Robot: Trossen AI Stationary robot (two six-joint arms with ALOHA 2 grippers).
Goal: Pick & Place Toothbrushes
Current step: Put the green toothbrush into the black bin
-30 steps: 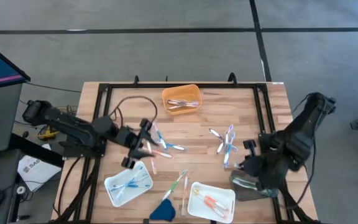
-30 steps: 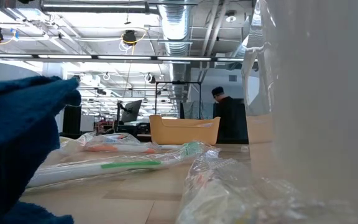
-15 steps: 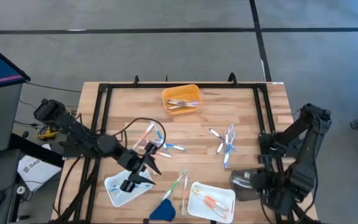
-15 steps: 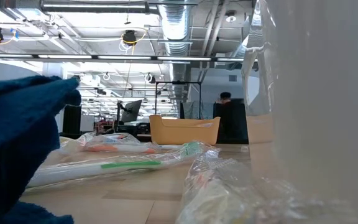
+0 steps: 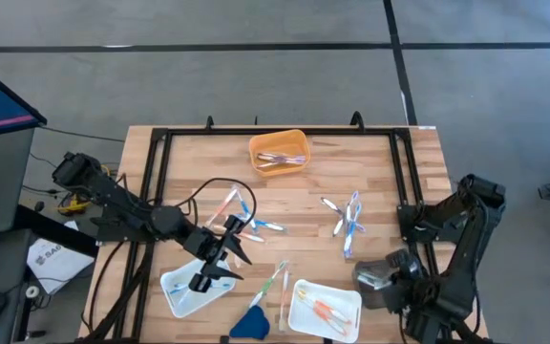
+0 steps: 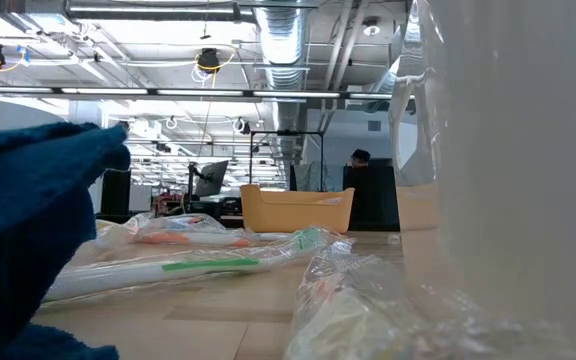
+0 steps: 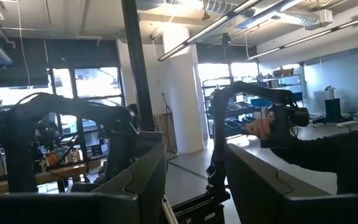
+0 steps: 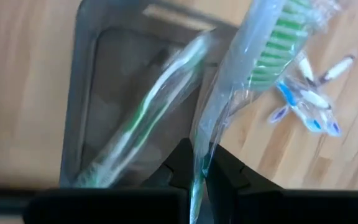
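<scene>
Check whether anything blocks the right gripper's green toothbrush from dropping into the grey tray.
Nothing visible does. The right gripper is shut on a wrapped green toothbrush directly over the grey tray. The tray already holds another green toothbrush, but there is open space beside it.

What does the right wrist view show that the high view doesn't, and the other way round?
Only the right wrist view shows the right hand shut on a wrapped green toothbrush above a grey tray holding another green one. Only the high view shows the left hand over the white tray and the orange bin. Both show the loose blue toothbrushes on the table.
</scene>
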